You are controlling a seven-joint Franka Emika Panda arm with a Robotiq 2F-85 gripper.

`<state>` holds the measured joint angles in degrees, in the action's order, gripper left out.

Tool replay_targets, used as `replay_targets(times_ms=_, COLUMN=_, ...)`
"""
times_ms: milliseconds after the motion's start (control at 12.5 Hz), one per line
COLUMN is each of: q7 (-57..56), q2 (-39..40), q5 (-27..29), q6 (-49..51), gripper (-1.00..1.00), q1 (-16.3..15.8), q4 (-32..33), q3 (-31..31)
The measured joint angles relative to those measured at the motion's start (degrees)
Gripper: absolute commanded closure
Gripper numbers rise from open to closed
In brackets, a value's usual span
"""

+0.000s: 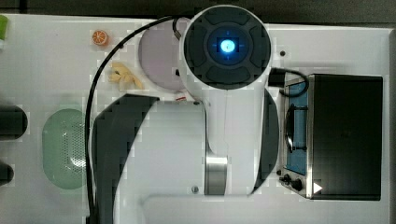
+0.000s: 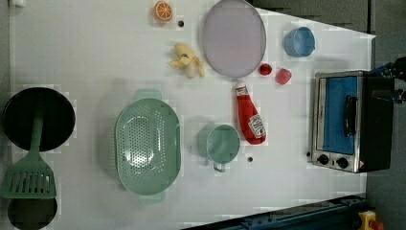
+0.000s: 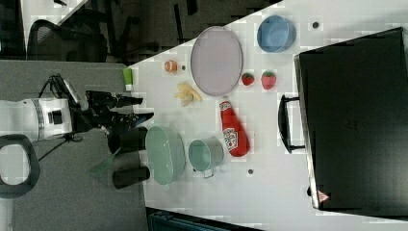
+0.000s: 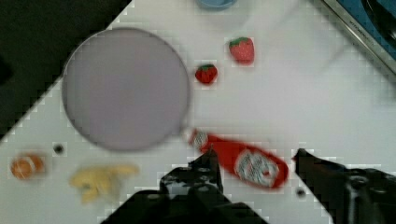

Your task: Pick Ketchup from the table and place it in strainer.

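Lilac plate (image 2: 233, 37), blue cup (image 2: 299, 41), 2 strawberries (image 2: 282, 76), toaster oven (image 2: 345, 120)

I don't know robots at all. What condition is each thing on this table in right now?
Ketchup: lying flat, capped, on the table, not held.
Strainer: upright, nothing inside.
Green cup: upright, empty.
Blue cup: upright.
Plate: bare.
Toaster oven: door closed.
Gripper: open, above the ketchup.

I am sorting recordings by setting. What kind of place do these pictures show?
Probably a robot lab with a toy kitchen set on a white table: a Franka arm, a toaster oven and play food such as the ketchup bottle and strawberries. Office chairs stand behind.
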<state>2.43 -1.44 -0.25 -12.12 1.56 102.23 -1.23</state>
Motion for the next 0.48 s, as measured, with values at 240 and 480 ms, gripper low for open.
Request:
replay_targets(times_ms=240, q7=-0.08, q2=-10.30, q5=1.56, q6=10.11, gripper=-1.00, q1=4.30, q4=9.01, q3=-3.09)
replay_targets(times_ms=480, q7=-0.08, q2=-14.69, q5=1.84, q6=10.58, gripper=-1.00, q1=4.57, q4=7.33, q3=-3.26)
